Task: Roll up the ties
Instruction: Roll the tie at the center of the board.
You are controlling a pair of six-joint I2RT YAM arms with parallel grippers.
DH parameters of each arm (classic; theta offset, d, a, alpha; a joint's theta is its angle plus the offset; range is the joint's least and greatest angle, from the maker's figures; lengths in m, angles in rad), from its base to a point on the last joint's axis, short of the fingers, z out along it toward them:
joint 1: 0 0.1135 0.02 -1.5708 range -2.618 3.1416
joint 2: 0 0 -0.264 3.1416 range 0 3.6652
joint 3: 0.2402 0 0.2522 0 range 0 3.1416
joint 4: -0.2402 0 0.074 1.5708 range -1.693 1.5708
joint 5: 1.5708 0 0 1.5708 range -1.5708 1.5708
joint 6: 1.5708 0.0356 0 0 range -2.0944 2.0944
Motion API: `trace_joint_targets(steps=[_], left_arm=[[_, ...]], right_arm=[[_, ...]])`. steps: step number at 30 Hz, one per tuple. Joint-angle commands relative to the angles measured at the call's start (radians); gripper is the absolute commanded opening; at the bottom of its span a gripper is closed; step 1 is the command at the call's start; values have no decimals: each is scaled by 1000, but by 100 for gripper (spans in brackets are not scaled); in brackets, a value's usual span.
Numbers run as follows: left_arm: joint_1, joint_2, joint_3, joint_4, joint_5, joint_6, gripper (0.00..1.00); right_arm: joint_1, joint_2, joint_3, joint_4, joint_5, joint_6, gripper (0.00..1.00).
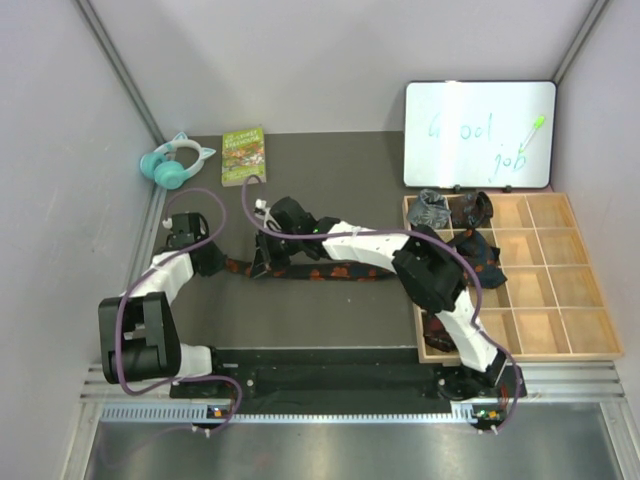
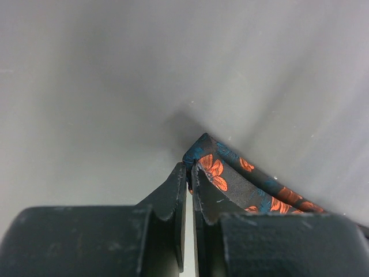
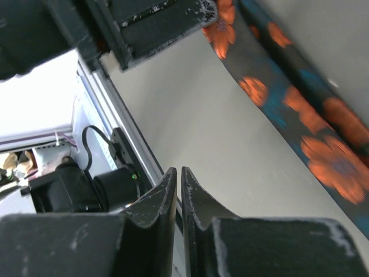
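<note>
A black tie [image 1: 330, 271] with orange-red blotches lies stretched left to right across the dark mat. My left gripper [image 1: 212, 262] is at its left end. In the left wrist view the jaws [image 2: 189, 167] are shut on the folded tip of the tie [image 2: 230, 167]. My right gripper [image 1: 262, 265] hovers just right of the left one, over the tie. In the right wrist view its jaws [image 3: 179, 172] are shut with nothing between them, and the tie [image 3: 323, 133] runs past at the upper right. A grey roll [image 1: 432, 210] and a dark brown roll [image 1: 470, 210] sit in the tray's back compartments.
A wooden compartment tray [image 1: 560, 290] stands at the right, with a loose dark tie [image 1: 478, 255] and a maroon one [image 1: 440, 330] on its left side. A whiteboard [image 1: 478, 135], a green book [image 1: 243, 155] and teal headphones [image 1: 175, 160] lie at the back.
</note>
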Motion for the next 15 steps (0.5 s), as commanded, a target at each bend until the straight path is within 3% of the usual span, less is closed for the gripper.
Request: trace_joint_targets(steps=[1, 7, 15], left_arm=[[-4, -30, 47, -36, -17, -6, 7], [-6, -60, 76, -79, -3, 0, 5], [-29, -111, 115, -134, 0, 0, 2]], right_arm=[[19, 95, 141, 8, -42, 27, 7], [16, 209, 256, -33, -37, 31, 6], [-16, 270, 293, 2, -31, 103, 4]])
